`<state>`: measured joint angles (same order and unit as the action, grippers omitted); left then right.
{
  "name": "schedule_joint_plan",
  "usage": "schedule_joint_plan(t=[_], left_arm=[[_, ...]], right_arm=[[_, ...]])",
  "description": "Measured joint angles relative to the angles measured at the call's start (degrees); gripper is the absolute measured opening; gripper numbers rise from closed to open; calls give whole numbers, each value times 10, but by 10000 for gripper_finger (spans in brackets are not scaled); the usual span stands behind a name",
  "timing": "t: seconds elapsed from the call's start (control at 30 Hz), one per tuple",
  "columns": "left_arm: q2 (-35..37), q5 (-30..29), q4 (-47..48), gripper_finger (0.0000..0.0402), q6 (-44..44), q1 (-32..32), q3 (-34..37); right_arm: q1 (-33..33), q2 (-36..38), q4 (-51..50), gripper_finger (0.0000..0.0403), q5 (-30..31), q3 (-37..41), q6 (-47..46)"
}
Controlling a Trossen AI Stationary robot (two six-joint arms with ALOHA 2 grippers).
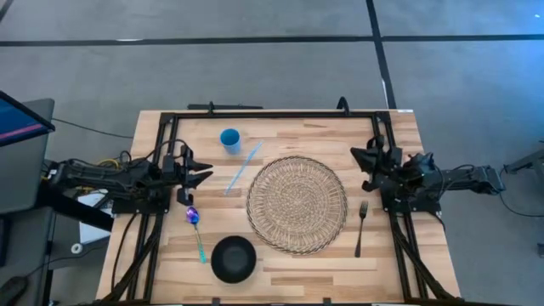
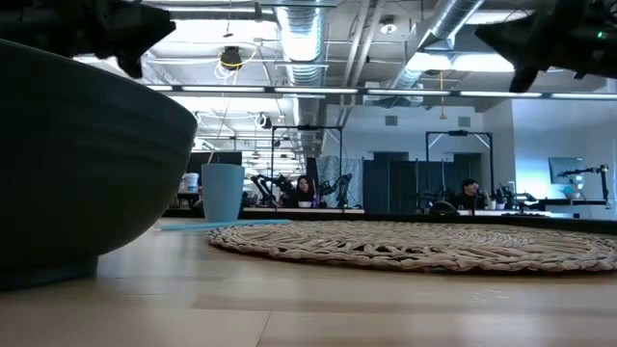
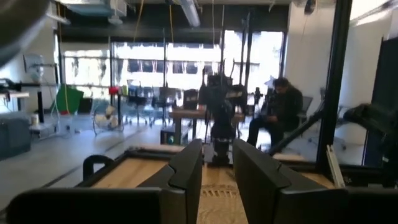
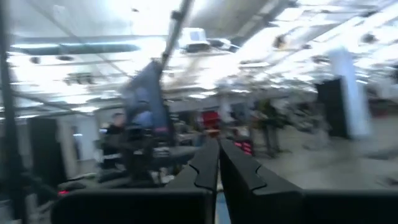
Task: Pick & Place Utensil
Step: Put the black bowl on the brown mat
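In the high view a fork [image 1: 360, 228] lies flat on the wood, right of a round woven placemat [image 1: 297, 204]. A spoon [image 1: 195, 231] with a shiny purple bowl and a teal handle lies left of the mat, beside a black bowl [image 1: 234, 258]. My left gripper [image 1: 208, 177] hovers open near the table's left edge, just beyond the spoon. In its wrist view [image 3: 217, 174] nothing is between the fingers. My right gripper [image 1: 359, 166] hovers shut near the right edge, beyond the fork, and its wrist view [image 4: 217, 171] shows it holding nothing.
A blue cup [image 1: 229, 138] stands toward the far left, with a pale blue straw [image 1: 242, 167] lying between it and the mat. The low view shows the black bowl [image 2: 77, 164] close up, the cup [image 2: 223, 193] and the mat [image 2: 415, 246]. A black frame [image 1: 272, 114] borders the table.
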<state>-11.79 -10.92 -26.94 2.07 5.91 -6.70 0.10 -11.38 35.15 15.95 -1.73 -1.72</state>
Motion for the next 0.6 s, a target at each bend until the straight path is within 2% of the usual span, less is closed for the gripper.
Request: schedule_joint_plan(t=[0.13,0.3,0.37,0.6], left_arm=[[-95,6,90,91,-1,0,-89],[-225,115,262,91,-37,14,-240],[-279,137,313,91,-53,38,-286],[-431,135,377,92,-40,140,-356]], right_arm=[[0,-26,1,57,-61,-24,5],[8,-75,2,120,-90,-56,8],[14,-96,-5,143,-90,-58,8],[26,-137,1,197,-86,-59,8]])
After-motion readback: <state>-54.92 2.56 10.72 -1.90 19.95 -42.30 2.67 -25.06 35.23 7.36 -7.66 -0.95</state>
